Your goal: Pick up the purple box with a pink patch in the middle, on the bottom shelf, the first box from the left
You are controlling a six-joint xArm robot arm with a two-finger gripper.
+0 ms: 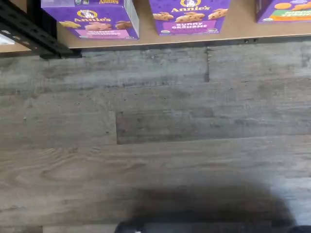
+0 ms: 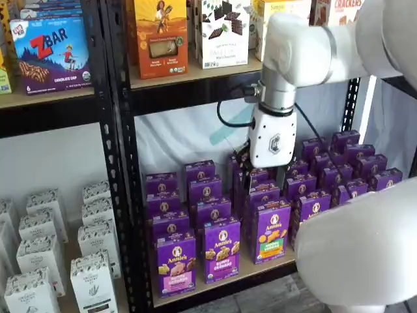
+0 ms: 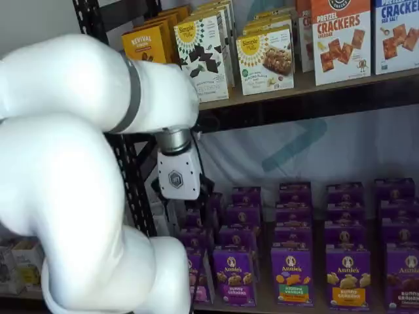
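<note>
The purple box point(image 2: 176, 264) with its pink patch stands upright at the left front of the bottom shelf point(image 2: 260, 271). The wrist view shows its front point(image 1: 92, 19) at the tan board's point(image 1: 243, 26) edge. In a shelf view my arm hides most of the purple box point(image 3: 199, 280). My gripper point(image 2: 267, 175) hangs above the rows of purple cartons, up and to the right of that box and apart from it. The same gripper point(image 3: 183, 212) shows below its white body. Its black fingers stand open with nothing in them.
Beside the purple box stand a carton with a purple patch point(image 2: 221, 251) and one with a green patch point(image 2: 272, 231). A black perforated upright point(image 2: 120, 163) stands just left. White cartons point(image 2: 91, 261) fill the neighbouring rack. Grey plank floor point(image 1: 155, 145) lies in front.
</note>
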